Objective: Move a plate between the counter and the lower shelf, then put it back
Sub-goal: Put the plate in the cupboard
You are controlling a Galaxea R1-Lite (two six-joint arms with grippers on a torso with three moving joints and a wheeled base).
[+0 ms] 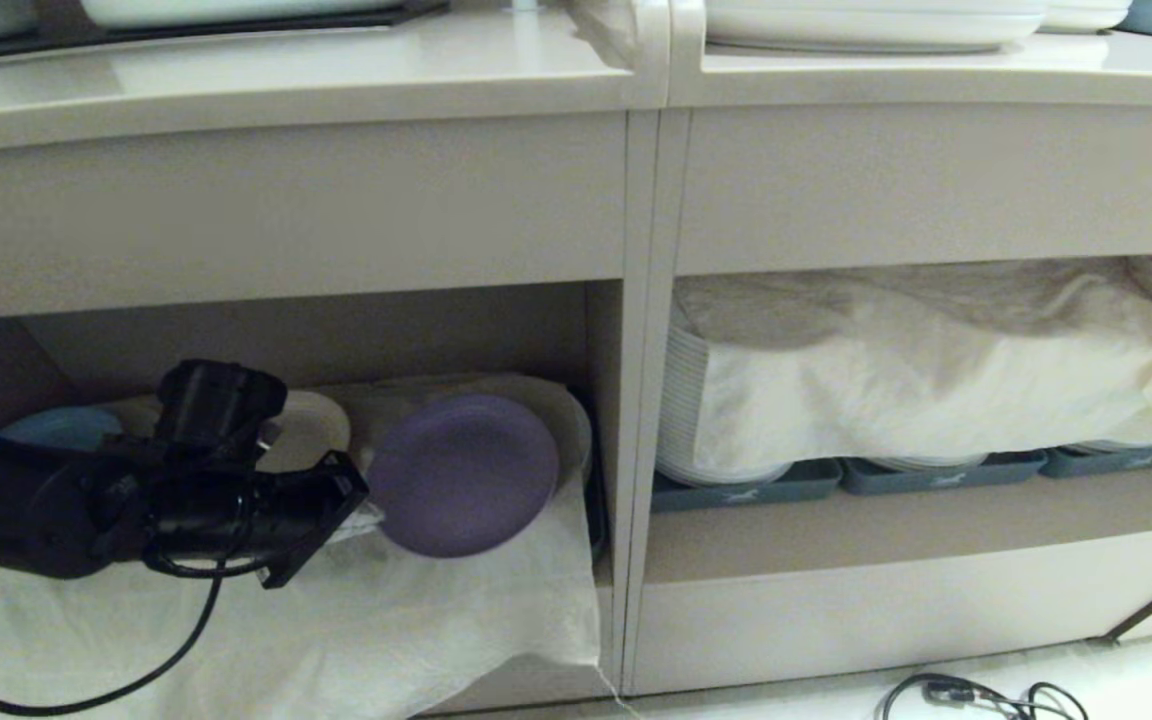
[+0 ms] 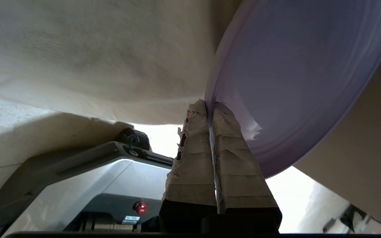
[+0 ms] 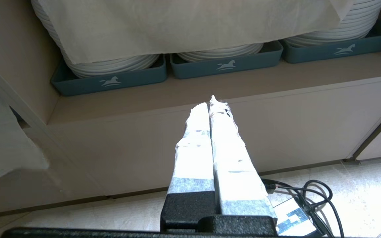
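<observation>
Plate tilted at the mouth of the lower shelf, rim pinched between the closed left gripper fingers; probably light, stiff, smooth and slip-prone, best gripped deep on the rim; right gripper closed, empty.

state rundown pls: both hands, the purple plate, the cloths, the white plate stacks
left hand: shut on the plate's rim, at the lower shelf opening
right hand: shut, empty, parked in front of the tray compartment
plate: held on edge, tilted, over the lower shelf's white cloth
lower shelf: open, cloth draped over its front edge
white plate stacks: in grey-blue trays, covered by another cloth
</observation>
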